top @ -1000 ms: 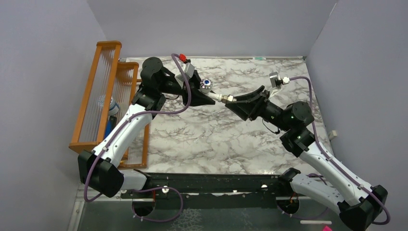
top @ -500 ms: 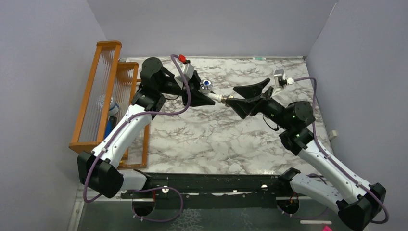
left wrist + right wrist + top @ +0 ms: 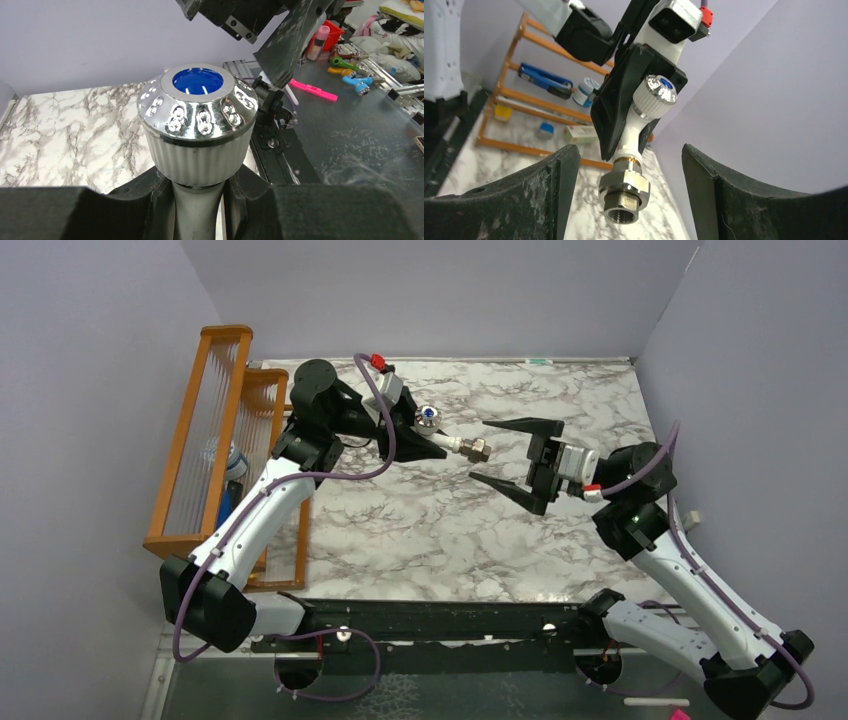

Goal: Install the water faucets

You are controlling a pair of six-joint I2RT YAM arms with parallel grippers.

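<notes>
My left gripper (image 3: 425,445) is shut on the white tap (image 3: 440,441) and holds it above the marble table. Its silvery knob with the blue dot (image 3: 428,416) fills the left wrist view (image 3: 197,95), with my fingers clamped on the white stem (image 3: 196,212). A brass-grey nut fitting (image 3: 476,449) sits on the tap's threaded end; it shows in the right wrist view (image 3: 625,189). My right gripper (image 3: 498,452) is open and empty, its fingertips on either side of the nut and apart from it. In the right wrist view (image 3: 624,200) the fingers stand wide on both sides of the nut.
An orange wooden rack (image 3: 215,430) stands at the table's left edge, holding a blue tool (image 3: 544,79), a small tub (image 3: 583,92) and small boxes. Grey walls enclose the marble table (image 3: 430,530). A black rail (image 3: 430,622) runs along the near edge.
My right gripper has let go of the nut, opened wide, rotated and drawn back to the right. The nut stays on the tap's end. The left arm has held still.
</notes>
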